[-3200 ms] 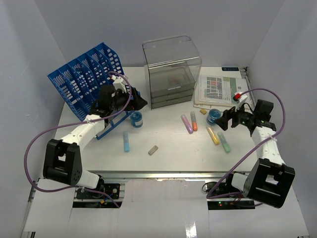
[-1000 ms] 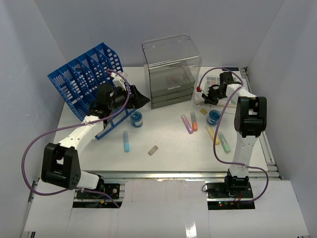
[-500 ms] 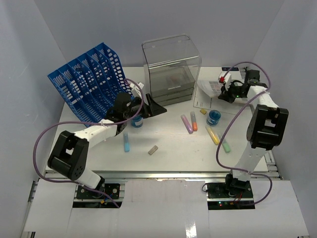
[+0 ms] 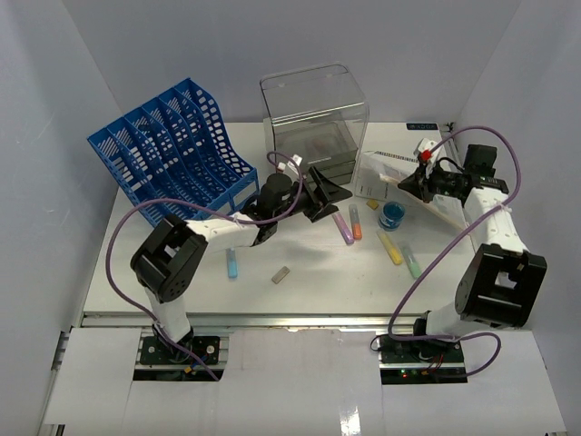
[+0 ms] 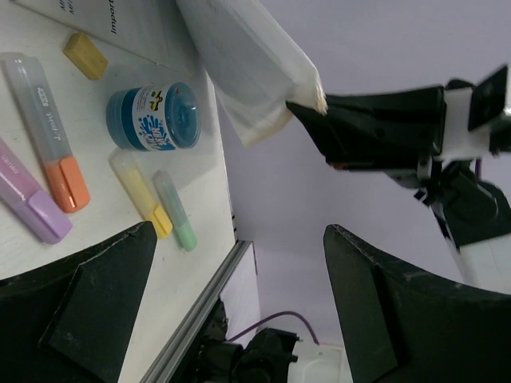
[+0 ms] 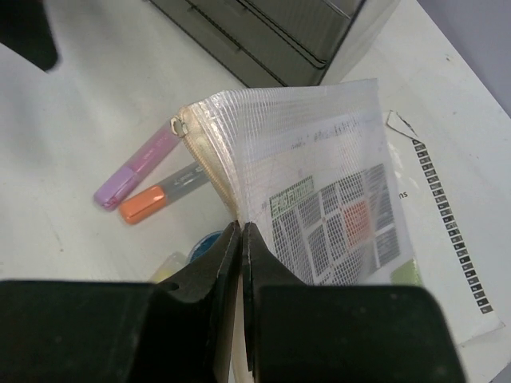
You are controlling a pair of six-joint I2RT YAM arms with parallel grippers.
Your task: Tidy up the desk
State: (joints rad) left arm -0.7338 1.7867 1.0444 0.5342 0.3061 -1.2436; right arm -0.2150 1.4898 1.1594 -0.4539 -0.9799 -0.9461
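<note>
— What do we see from above?

— The desk point(image 4: 318, 272) fills the middle, with its metal rail along the near edge. A blue file rack point(image 4: 168, 145) stands at its back left corner and a clear drawer box point(image 4: 313, 127) at the middle of its back edge. Our left gripper point(image 4: 329, 198) hangs just in front of the drawer box, fingers spread wide and empty. Our right gripper point(image 4: 410, 184), near the back right corner, pinches a mesh pouch point(image 4: 381, 171) that sits tilted. A blue jar point(image 4: 393, 215) stands just beside it. A purple highlighter point(image 4: 342, 227) and an orange highlighter point(image 4: 355, 221) lie side by side mid-desk.

— And the left wrist camera?

— We look between the wide left gripper point(image 5: 238, 235) across the desk point(image 5: 96, 219) to its right edge. The blue jar point(image 5: 156, 118) stands there, with a yellow highlighter point(image 5: 140, 191) and a green highlighter point(image 5: 176, 211) next to it. Beyond, the right gripper point(image 5: 383, 128) clamps one end of the mesh pouch point(image 5: 255, 72).

— The right wrist?

— The right gripper point(image 6: 241, 231) is closed tight on the edge of the mesh pouch point(image 6: 319, 183), which has a printed page inside. Below it on the desk point(image 6: 80, 104) lie the purple highlighter point(image 6: 136, 171) and the orange highlighter point(image 6: 156, 195), with a printed sheet point(image 6: 447, 199) to the right. The drawer box point(image 6: 279, 32) is at the top.
</note>
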